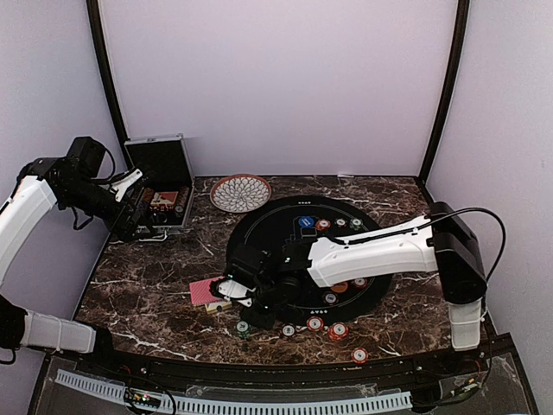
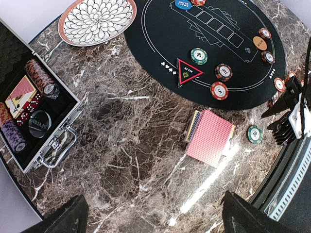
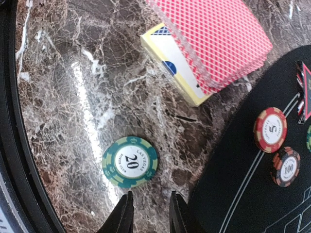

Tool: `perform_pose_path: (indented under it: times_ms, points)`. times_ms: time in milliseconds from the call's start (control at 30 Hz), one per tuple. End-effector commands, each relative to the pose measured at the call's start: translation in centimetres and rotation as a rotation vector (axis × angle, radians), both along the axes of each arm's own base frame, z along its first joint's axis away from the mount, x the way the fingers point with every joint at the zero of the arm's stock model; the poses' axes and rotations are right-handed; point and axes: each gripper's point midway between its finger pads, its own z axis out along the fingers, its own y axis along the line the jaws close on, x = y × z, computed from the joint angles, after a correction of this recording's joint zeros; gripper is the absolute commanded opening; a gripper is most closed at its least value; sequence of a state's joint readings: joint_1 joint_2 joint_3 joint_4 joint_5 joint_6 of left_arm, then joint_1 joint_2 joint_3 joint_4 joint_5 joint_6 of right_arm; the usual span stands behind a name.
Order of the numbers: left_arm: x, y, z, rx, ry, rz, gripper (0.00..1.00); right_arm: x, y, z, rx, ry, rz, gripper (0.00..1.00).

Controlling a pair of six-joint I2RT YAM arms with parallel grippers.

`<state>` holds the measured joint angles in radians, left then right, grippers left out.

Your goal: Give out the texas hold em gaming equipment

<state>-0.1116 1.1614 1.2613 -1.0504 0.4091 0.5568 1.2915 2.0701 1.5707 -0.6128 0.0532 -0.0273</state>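
A: What is being risked at this point?

B: The right gripper (image 3: 149,213) is being shown at the bottom of its wrist view, jaws narrowly apart with nothing between them. The green chip (image 3: 129,161) is lying flat on the worktop (image 3: 63,97) just above them, left of centre. A closure is likely being spent on air, or the thin chip is being skidded over glossy marble rather than pinched.

A: Is anything else being endangered?

B: The red-backed cards (image 3: 214,39), upper right, are being carried askew on a yellow box (image 3: 180,80). They could be sent sliding by a brush.

A: What is being counted?

B: In that view:
- one green chip
- one red chip (image 3: 270,129) and one dark chip (image 3: 285,166), both on the black mat (image 3: 233,194) at right
- one stack of cards

In the left wrist view:
- one red triangle marker (image 2: 189,71)
- one blue button (image 2: 183,4)
- one orange button (image 2: 260,42)

The left gripper (image 2: 154,204) is being held wide open and empty.
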Motion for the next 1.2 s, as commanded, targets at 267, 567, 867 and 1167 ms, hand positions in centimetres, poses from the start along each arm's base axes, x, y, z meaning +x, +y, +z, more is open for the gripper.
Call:
perform_pose_path:
  times_ms: [267,567,867,1167]
  points:
    - [-0.3,-0.5,1.1,-0.019,-0.003,-0.021,0.99,0.2,2.0,1.3,0.072,0.022,0.001,0.7]
    - [-0.4,-0.5,1.1,-0.013,0.001,-0.025,0.99,-0.9,3.1,-1.0,0.041,0.032,0.042,0.76]
    - [-0.5,-0.4,1.0,-0.008,0.007,-0.026,0.99,-2.0,3.6,-3.0,0.013,0.057,0.075,0.73]
    - [-0.6,-0.5,1.0,-0.013,0.01,-0.028,0.99,-2.2,2.5,-4.3,-0.055,0.027,0.07,0.58]
